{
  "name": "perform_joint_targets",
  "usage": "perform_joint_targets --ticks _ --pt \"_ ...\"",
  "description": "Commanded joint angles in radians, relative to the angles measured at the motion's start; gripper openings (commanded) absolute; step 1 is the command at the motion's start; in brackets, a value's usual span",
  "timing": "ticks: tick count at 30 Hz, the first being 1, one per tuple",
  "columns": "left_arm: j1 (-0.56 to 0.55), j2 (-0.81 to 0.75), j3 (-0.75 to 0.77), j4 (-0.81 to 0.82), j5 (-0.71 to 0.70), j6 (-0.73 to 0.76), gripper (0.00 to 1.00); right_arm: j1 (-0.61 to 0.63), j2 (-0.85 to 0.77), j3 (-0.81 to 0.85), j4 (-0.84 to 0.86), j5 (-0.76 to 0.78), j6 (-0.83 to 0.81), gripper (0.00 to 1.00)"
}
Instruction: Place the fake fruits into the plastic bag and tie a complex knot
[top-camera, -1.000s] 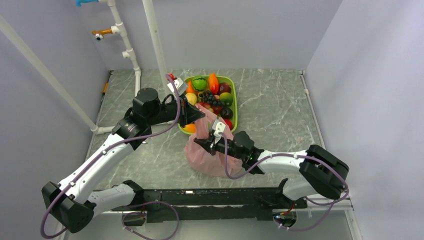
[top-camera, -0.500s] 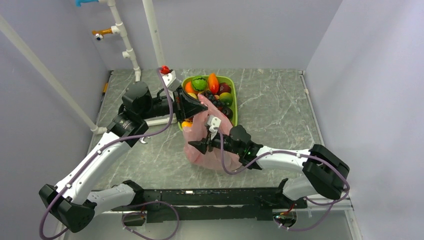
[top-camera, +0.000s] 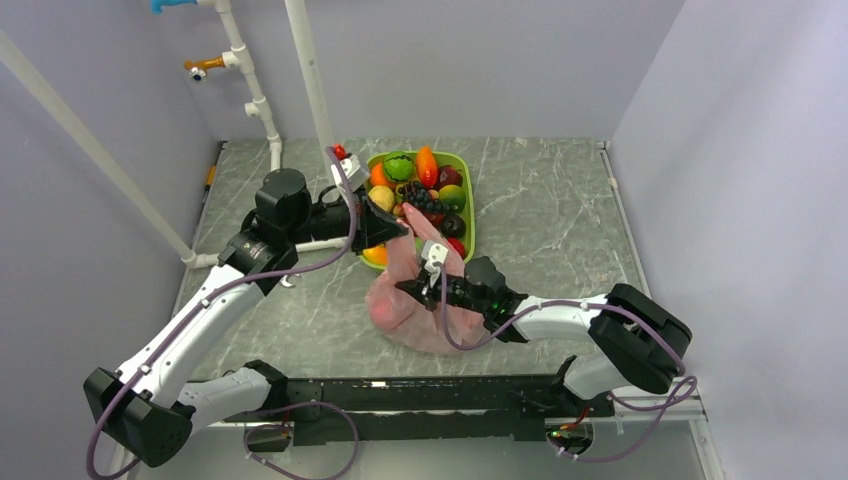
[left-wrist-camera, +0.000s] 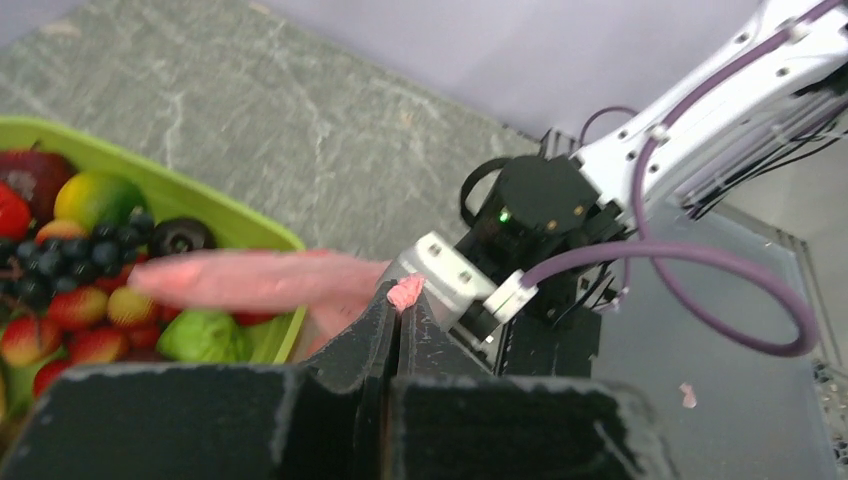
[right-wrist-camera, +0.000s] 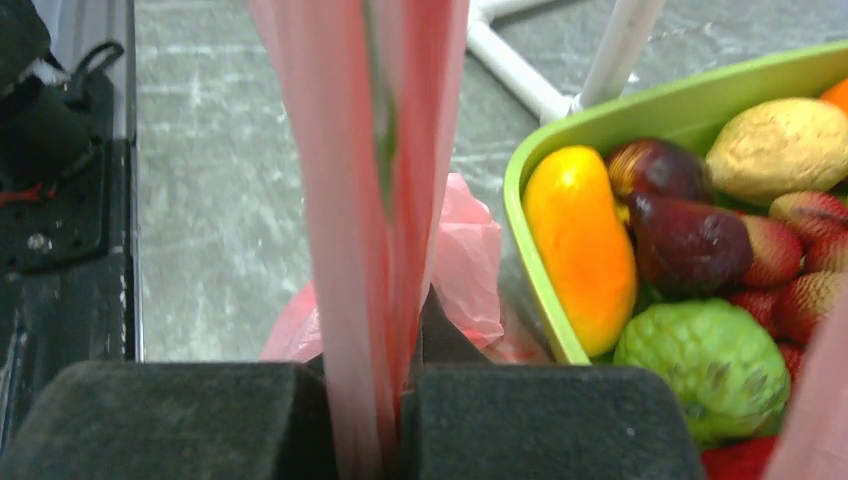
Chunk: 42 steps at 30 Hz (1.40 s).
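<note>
The pink plastic bag (top-camera: 405, 312) lies on the table in front of the tray, with a red fruit showing through it. My left gripper (top-camera: 398, 222) is shut on the tip of one handle loop (left-wrist-camera: 405, 293), stretched up over the tray's near corner. My right gripper (top-camera: 408, 290) is shut on the other handle strip (right-wrist-camera: 370, 200), which runs taut between its jaws. Several fake fruits (top-camera: 425, 190) fill the tray: grapes, an orange mango (right-wrist-camera: 580, 245), a green custard apple (right-wrist-camera: 715, 365), strawberries. No knot shows.
The lime-green tray (top-camera: 468, 215) stands at the table's back centre, right behind the bag. White pipes (top-camera: 262, 110) rise at the back left. Grey walls close both sides. The black rail (top-camera: 420, 395) runs along the near edge.
My left gripper rose slightly, staying almost in place with the handle. My right gripper moved slightly down, and the bag sagged lower.
</note>
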Motion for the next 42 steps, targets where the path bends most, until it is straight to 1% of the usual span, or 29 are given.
perform_joint_targets --ticks 1,3,4,5,6,8,9,10,12,14,15,17,19,22,24,26,28,31,33,34,35,36,38,39,40,41,42 --pt "0.051 -0.087 0.035 0.106 0.015 0.122 0.00 -0.012 0.018 -0.084 -0.179 -0.086 -0.061 0.00" --pt "0.052 -0.074 0.056 0.056 0.048 0.192 0.00 -0.011 0.028 -0.083 -0.193 -0.125 -0.073 0.00" --pt "0.052 -0.067 0.074 0.015 0.067 0.226 0.06 -0.012 0.027 -0.084 -0.193 -0.137 -0.079 0.00" --pt "0.052 -0.064 0.087 -0.046 0.068 0.289 0.23 -0.013 0.020 -0.085 -0.190 -0.137 -0.080 0.00" --pt "0.057 -0.069 0.090 -0.103 0.062 0.335 0.35 -0.014 0.009 -0.081 -0.191 -0.137 -0.079 0.00" --pt "0.096 -0.108 0.030 -0.150 0.103 0.378 0.53 -0.016 -0.017 -0.065 -0.208 -0.144 -0.077 0.00" --pt "0.121 -0.135 -0.014 -0.162 0.134 0.422 0.63 -0.016 -0.029 -0.059 -0.214 -0.147 -0.074 0.00" --pt "0.141 -0.163 -0.061 -0.188 0.155 0.472 0.71 -0.015 -0.039 -0.054 -0.215 -0.147 -0.069 0.00" --pt "0.174 -0.218 -0.136 -0.254 0.188 0.593 0.78 -0.016 -0.049 -0.041 -0.219 -0.149 -0.054 0.00" --pt "0.185 -0.234 -0.187 -0.337 0.228 0.727 0.80 -0.016 -0.056 -0.034 -0.212 -0.148 -0.042 0.00" --pt "0.186 -0.235 -0.209 -0.363 0.235 0.764 0.82 -0.017 -0.059 -0.036 -0.206 -0.148 -0.038 0.00" --pt "0.186 -0.232 -0.267 -0.288 0.237 0.711 0.85 -0.017 -0.066 -0.035 -0.195 -0.153 -0.035 0.00" --pt "0.185 -0.216 -0.305 -0.163 0.243 0.606 0.87 -0.017 -0.079 -0.026 -0.198 -0.161 -0.036 0.00" --pt "0.179 -0.175 -0.338 -0.002 0.279 0.446 0.87 -0.018 -0.109 -0.008 -0.224 -0.166 -0.038 0.00" --pt "0.170 -0.154 -0.356 0.075 0.308 0.402 0.84 -0.016 -0.129 -0.006 -0.239 -0.173 -0.045 0.00" --pt "0.155 -0.140 -0.375 0.154 0.360 0.389 0.77 -0.017 -0.143 -0.015 -0.241 -0.185 -0.055 0.00" --pt "0.125 -0.130 -0.393 0.219 0.379 0.391 0.71 -0.016 -0.147 -0.026 -0.236 -0.191 -0.059 0.00" --pt "0.076 -0.101 -0.408 0.306 0.401 0.389 0.71 -0.016 -0.134 -0.027 -0.219 -0.197 -0.056 0.00" --pt "0.038 -0.076 -0.399 0.319 0.389 0.399 0.72 -0.017 -0.126 -0.025 -0.204 -0.197 -0.059 0.00" --pt "0.028 -0.063 -0.399 0.332 0.383 0.393 0.71 -0.017 -0.125 -0.023 -0.199 -0.197 -0.062 0.00" --pt "0.021 -0.051 -0.399 0.348 0.379 0.379 0.69 -0.016 -0.125 -0.022 -0.197 -0.199 -0.069 0.00" --pt "0.018 -0.039 -0.400 0.369 0.376 0.359 0.63 -0.017 -0.128 -0.023 -0.196 -0.198 -0.072 0.01" --pt "0.020 -0.024 -0.400 0.382 0.377 0.333 0.46 -0.016 -0.142 -0.022 -0.203 -0.198 -0.083 0.02" --pt "0.020 -0.023 -0.397 0.368 0.387 0.346 0.39 -0.016 -0.152 -0.021 -0.213 -0.199 -0.089 0.05" --pt "0.019 -0.023 -0.391 0.342 0.397 0.372 0.30 -0.016 -0.168 -0.016 -0.233 -0.197 -0.094 0.12" --pt "0.020 -0.028 -0.382 0.294 0.404 0.410 0.20 -0.017 -0.184 -0.003 -0.267 -0.191 -0.100 0.22" --pt "0.020 -0.036 -0.374 0.244 0.398 0.455 0.14 -0.016 -0.206 0.015 -0.320 -0.180 -0.102 0.32"
